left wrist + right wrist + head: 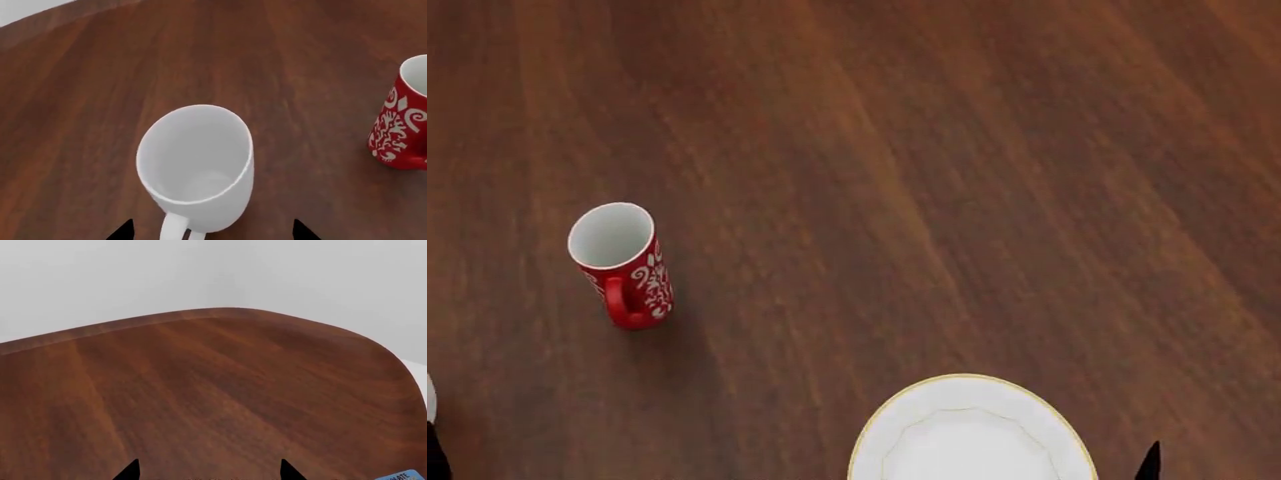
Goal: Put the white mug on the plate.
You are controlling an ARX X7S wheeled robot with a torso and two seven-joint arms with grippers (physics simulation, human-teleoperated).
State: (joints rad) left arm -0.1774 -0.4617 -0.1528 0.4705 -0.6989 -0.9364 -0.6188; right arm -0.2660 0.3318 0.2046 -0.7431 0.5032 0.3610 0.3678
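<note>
Here, white mug btwn left claw tips.

Left gripper: only two dark fingertips show at the edge of the left wrist view, spread wide apart with nothing clamped between them. Right gripper: two dark fingertips likewise show at the edge of the right wrist view, parted and empty. In the head view, only a dark tip of each gripper shows, at the lower left and lower right edges; neither arm is visible.
</note>
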